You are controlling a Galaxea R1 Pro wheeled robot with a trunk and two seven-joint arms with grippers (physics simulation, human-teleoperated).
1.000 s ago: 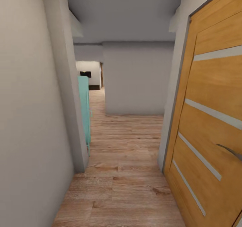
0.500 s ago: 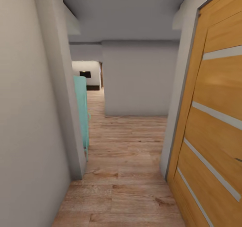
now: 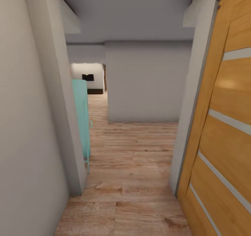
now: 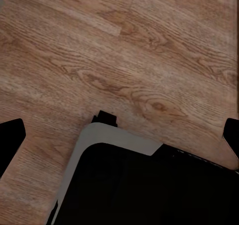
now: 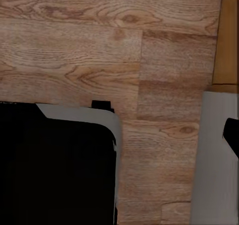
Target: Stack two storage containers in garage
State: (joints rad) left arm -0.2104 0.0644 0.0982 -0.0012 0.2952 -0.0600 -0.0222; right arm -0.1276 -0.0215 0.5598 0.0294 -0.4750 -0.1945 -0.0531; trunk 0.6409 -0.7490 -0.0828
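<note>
Plank floor [image 3: 129,166] open ahead – wooden door [image 3: 223,131] crowds one side, turquoise door [image 3: 82,120] the other

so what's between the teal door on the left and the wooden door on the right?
Head view: only bare wood plank floor between the teal door and the wooden door.

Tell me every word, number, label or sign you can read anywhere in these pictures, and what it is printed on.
None: no writing, number or sign can be read in any view.
The wooden door carries only plain pale stripes.
The grey walls and the turquoise panel are bare.
The dark rectangle in the far room is too small to show any text.
The plank floor shows only wood grain.
</note>
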